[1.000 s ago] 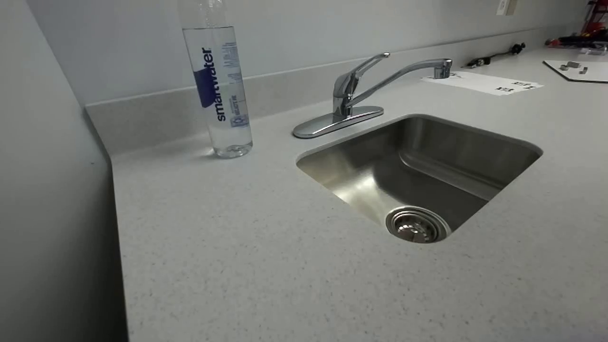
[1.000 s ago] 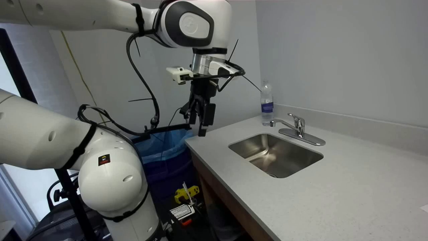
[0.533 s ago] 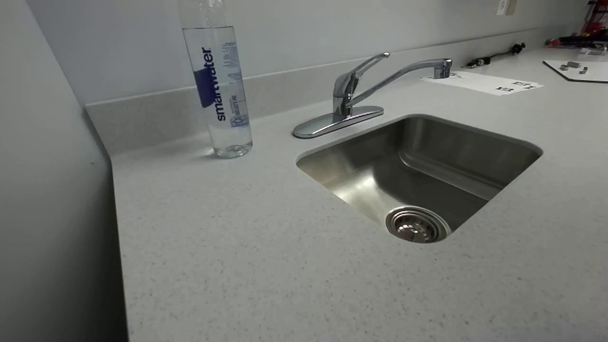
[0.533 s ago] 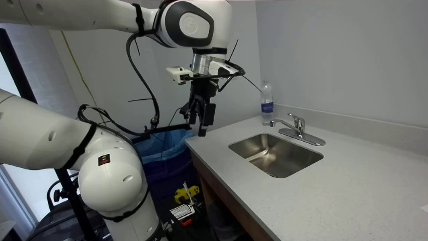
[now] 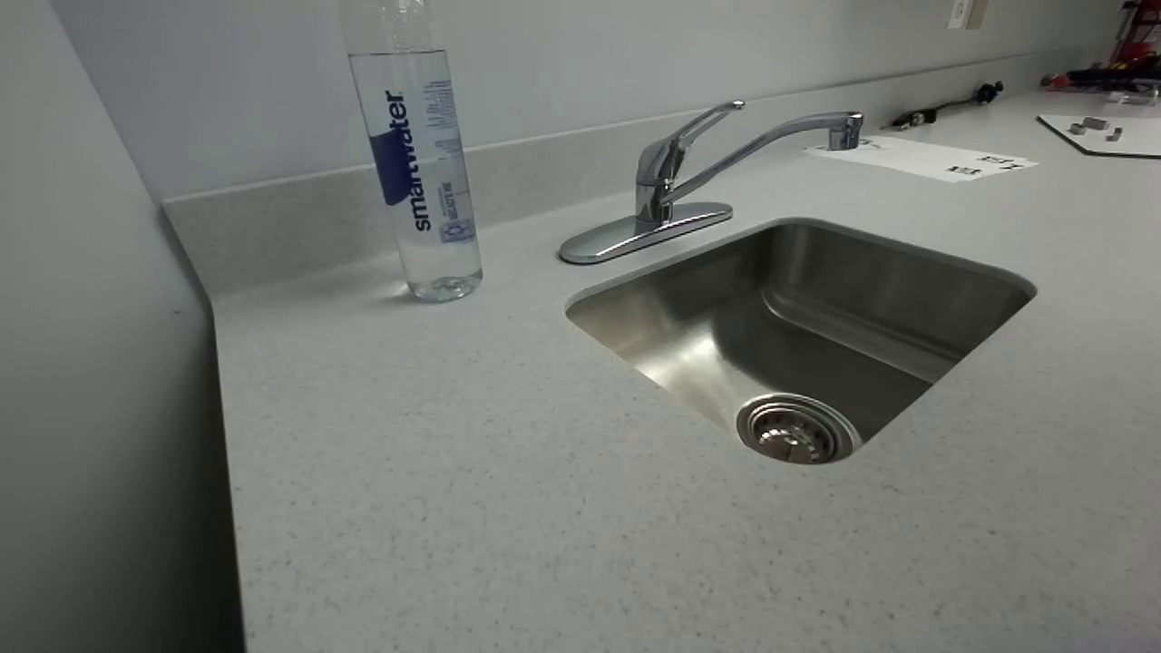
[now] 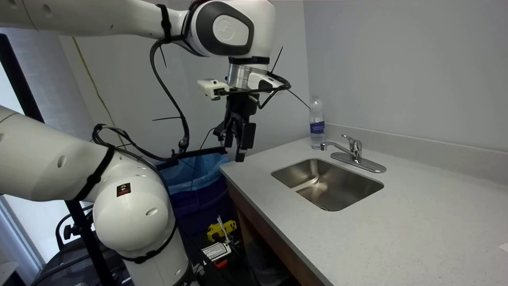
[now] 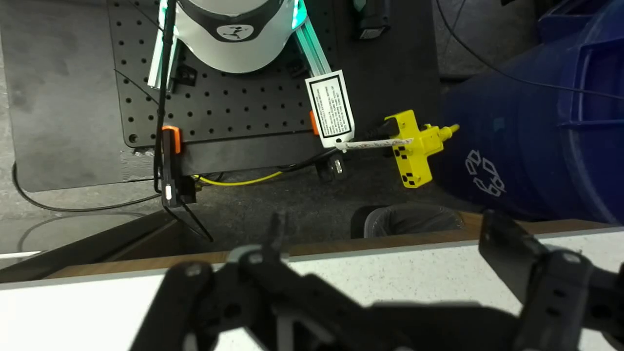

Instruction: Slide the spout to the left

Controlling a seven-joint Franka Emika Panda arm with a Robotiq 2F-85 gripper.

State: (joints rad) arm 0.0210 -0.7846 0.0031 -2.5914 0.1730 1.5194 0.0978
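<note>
Gripper [image 7: 387, 231] spread wide, well apart from the spout [image 5: 764, 139]

I see a bottle [image 5: 413, 154] standing on the counter [image 5: 435, 472], mostly full of clear water [image 5: 440, 258]. From the sink [image 5: 848, 281], that is about 10 o'clock. The sink is shiny metal, and its round drain [image 5: 798, 433] sits at 6 o'clock. In an exterior view, a dark blue bin [image 6: 200, 212] has a light blue bag [image 6: 208, 167] in it.

The spout sticks out from above its shiny base [image 5: 617, 239], beside the sink, to about 2 o'clock. In an exterior view, my white arm [image 6: 127, 18] hangs the gripper about 9 o'clock from the spout. Its two fingers [image 7: 507, 253] sit wide apart.

The counter is pale with tiny specks. White paper [image 5: 916, 161] with black marks lies at 1 o'clock from the sink. The walls [image 6: 408, 67] are plain light grey.
</note>
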